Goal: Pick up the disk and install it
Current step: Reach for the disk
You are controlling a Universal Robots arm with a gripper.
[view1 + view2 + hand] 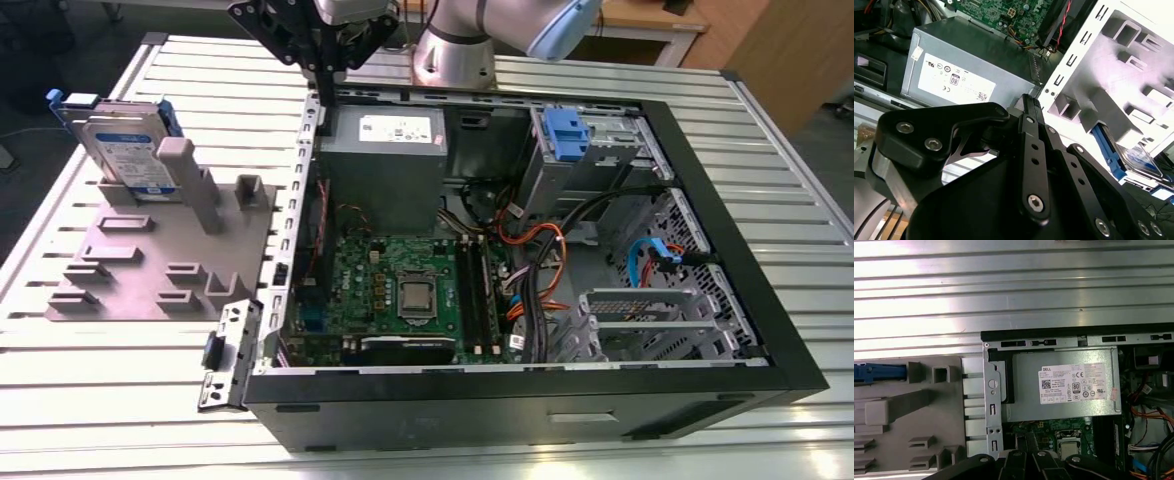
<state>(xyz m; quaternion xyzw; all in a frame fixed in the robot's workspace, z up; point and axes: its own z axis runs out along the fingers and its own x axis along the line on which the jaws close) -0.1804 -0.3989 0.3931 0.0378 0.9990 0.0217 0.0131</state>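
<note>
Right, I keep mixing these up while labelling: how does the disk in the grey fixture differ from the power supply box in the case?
The disk is slim, with a blue carrier frame and white-and-blue label; the power supply is a bulkier plain grey box with a white sticker. The disk stands on edge in the fixture outside the computer case; the power supply sits inside it. Both are rectangular metal units.

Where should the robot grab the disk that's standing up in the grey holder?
Probably by its upper part, coming straight down from above and pinching its two flat faces. The disk stands on edge in the grey holder, so its top sticks up free, while the posts crowd its lower end.
</note>
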